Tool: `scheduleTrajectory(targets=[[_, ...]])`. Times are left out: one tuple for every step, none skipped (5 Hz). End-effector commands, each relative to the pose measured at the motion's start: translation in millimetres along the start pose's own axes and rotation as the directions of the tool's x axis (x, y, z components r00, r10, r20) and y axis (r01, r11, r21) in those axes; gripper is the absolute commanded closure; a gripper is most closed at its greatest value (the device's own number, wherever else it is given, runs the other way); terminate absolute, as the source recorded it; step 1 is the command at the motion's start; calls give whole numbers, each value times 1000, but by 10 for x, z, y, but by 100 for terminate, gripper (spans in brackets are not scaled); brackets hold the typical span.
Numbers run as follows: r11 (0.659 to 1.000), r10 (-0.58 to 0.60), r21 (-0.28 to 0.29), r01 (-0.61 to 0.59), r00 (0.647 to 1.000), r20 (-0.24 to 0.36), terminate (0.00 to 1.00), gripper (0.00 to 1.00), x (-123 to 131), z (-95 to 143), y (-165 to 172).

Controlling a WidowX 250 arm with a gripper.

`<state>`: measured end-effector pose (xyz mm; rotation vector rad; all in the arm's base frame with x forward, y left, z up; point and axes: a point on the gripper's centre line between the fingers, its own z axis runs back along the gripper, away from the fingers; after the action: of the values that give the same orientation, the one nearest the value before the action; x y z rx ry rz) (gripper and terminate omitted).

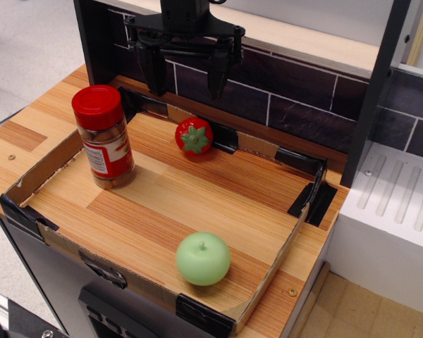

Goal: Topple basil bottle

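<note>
The basil bottle stands upright on the tabletop, long axis vertical, red cap up, inside the low cardboard border near its left wall. From the bottle, my claw sits up and to the right, toward the back tile wall, hovering well above the wood w/ fingers pointing down. Claw is spread wide, nothing in it. Tomato lies right of the bottle, roughly under my claw; green apple is well apart, toward the front. I judge I need to drop lower & sweep left into the bottle's upper part, since a push near the cap should tip it easiest.
</note>
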<state>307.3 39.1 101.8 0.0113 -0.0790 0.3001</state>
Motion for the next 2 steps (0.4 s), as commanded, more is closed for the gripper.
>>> scheduleTrajectory(targets=[[1000, 0, 0, 0, 1000, 0, 0, 0, 0, 0, 0], [999, -52, -7, 53, 994, 95, 0, 0, -145, 138, 96]])
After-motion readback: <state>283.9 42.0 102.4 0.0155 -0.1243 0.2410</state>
